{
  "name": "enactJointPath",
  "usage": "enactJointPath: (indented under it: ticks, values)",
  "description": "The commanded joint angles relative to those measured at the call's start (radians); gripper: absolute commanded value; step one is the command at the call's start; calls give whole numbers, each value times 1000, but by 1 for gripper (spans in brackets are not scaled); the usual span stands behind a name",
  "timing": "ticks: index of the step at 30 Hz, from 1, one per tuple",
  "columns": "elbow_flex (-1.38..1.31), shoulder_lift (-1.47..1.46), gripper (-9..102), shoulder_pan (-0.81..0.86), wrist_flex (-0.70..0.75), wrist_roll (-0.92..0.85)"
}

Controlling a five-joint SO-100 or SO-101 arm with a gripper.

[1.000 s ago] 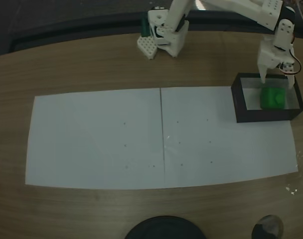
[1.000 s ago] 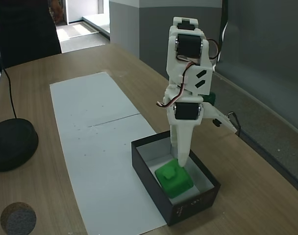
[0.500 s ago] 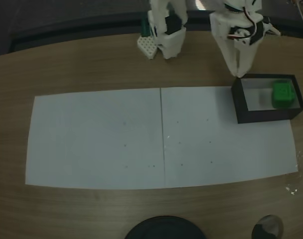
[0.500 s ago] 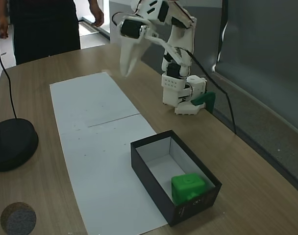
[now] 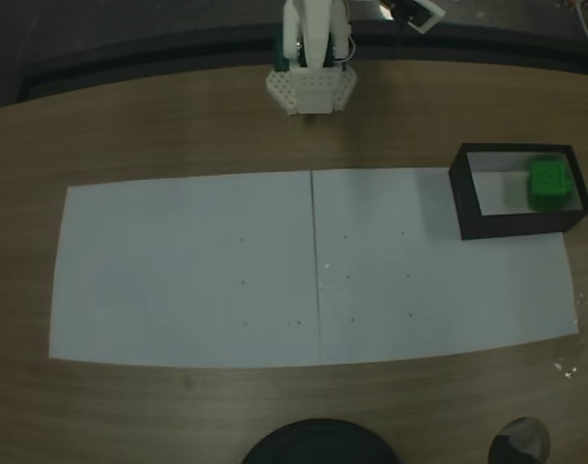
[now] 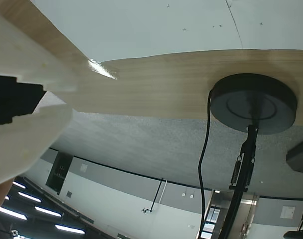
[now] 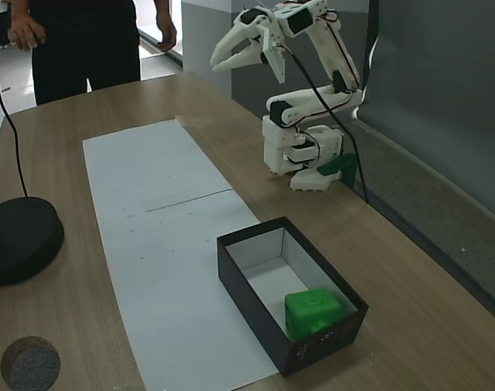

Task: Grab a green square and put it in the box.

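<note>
— Inside the box (image 7: 249, 281), at its end near the camera in a fixed view, sits the green square (image 7: 312, 313). So I judge the task as finished, or almost finished.

— Is the block really on the floor of the box, not on the rim?

— Yes. In both fixed views it rests on the pale floor, close against the end wall and one long wall. In a fixed view from above, the green square (image 5: 550, 184) is at the right end of the box (image 5: 461, 192).

— And the arm?

— It is folded back above its base (image 7: 300, 155), well apart from the box. The gripper (image 7: 223, 59) is raised high and points away over the tabletop (image 7: 410, 309). Its fingers (image 7: 240, 32) are closed and nothing is between them.

— What is left to do, then?

— I think nothing, except maybe that the arm settles into its rest pose. No other green block lies outside the box.

— Please count the things.

— One green square, one box, one arm. Two white paper sheets (image 5: 188, 266) lie side by side on the tabletop, and the box stands partly on the right one. One round black stand base (image 7: 19, 240) with a cable is near the edge, and one small dark round object (image 5: 519, 442) that I cannot identify. One person (image 7: 85, 41) stands at the far end.
</note>
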Motion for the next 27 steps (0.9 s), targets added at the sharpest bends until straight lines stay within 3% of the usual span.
enactJointPath:
  ticks: [1,10,16,20,27]
  values:
    - [54,86,0,12,-23,5]
    - [302,146,0,55,-143,-141]
    - [517,146,0,236,-350,-40]
    - [672,147,0,213,-385,60]
    - [902,147,0,91,-442,75]
